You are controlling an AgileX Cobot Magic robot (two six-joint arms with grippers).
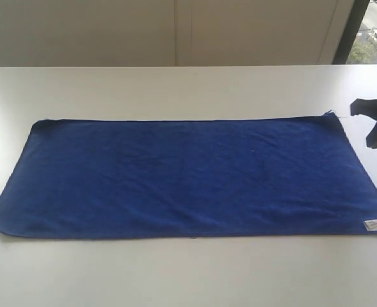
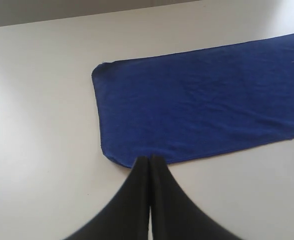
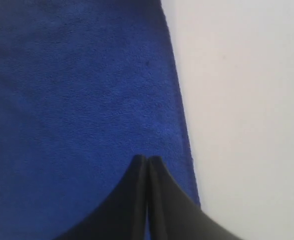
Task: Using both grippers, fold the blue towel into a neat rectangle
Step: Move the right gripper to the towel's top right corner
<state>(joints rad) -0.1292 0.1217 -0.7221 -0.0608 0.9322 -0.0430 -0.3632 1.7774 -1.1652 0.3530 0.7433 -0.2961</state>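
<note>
The blue towel (image 1: 182, 176) lies spread flat at full length across the middle of the white desk (image 1: 175, 89), its long sides running left to right in the exterior view. A small white label (image 1: 373, 224) sits at its near right corner. The cloth is deep blue with a soft, short nap and a few shallow wrinkles. Its edges are thinly hemmed, and the two corners at the left end are slightly rounded. The desk top is smooth, matt and pale, and a wide band of it shows along every side of the towel. Beyond the far edge stands a cream wall (image 1: 175, 32) with a vertical seam, and a sliver of window (image 1: 375, 32) shows at the upper right. My left end effector (image 2: 149, 160) has its dark fingers pressed together on nothing, their tips high above the desk. My right end effector (image 3: 147, 160) is likewise closed and empty, over the cloth close to its right short edge. Neither touches the cloth.
</note>
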